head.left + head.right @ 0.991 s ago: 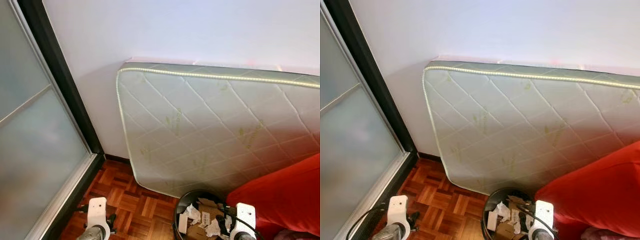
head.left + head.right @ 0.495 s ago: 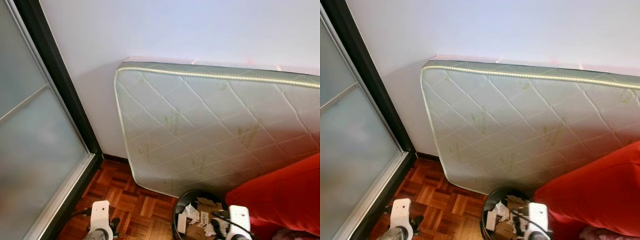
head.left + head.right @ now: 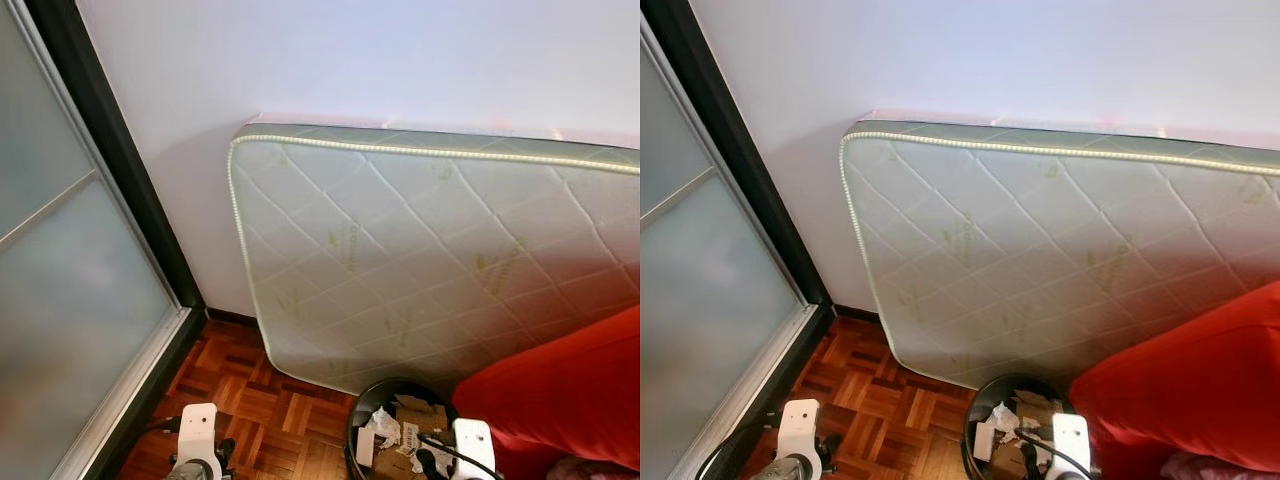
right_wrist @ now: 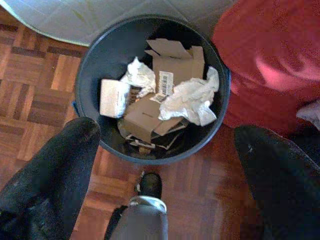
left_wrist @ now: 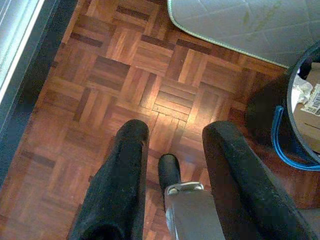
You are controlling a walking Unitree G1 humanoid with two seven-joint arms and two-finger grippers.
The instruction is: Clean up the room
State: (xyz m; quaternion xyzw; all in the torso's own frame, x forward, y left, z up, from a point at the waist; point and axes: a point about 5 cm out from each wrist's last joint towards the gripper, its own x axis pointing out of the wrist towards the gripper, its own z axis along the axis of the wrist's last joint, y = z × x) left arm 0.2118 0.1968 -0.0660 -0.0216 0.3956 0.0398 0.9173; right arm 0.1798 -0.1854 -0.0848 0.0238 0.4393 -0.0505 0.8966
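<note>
**Two empty hands, one full bin beneath the right**

Both head views: a white quilted mattress with a green piped edge (image 3: 430, 260) leans on its long side against the pale wall (image 3: 350, 60), its long axis running from 9 to 3 o'clock. At 9 o'clock stands a frosted glass sliding door in a dark frame (image 3: 70, 300). A round black waste bin holding cardboard and crumpled paper (image 3: 385, 395) sits at 6 o'clock on the wooden parquet floor (image 3: 250, 400), touching or nearly touching the mattress foot. A red fabric cover (image 3: 560, 390) bulges in at 4 o'clock, just beside the bin. The white wrist mounts of both arms show low in frame, the right one over the bin's rim.

Left wrist view: the left hand (image 5: 175, 137) hangs with its fingers partly open, holding nothing, above bare parquet. The bin's rim, with a blue handle, lies off to one side, near the mattress corner.

Right wrist view: the right hand (image 4: 167, 135) is spread very wide and empty, directly above the bin (image 4: 95, 65), so it is the nearer arm. Inside lie a folded brown carton with a label (image 4: 165, 85), white crumpled paper (image 4: 190, 100) and a small white box (image 4: 112, 97).

Open room, as I judge it, lies on the floor toward 8 o'clock; mattress and red cover hem the bin elsewhere.
</note>
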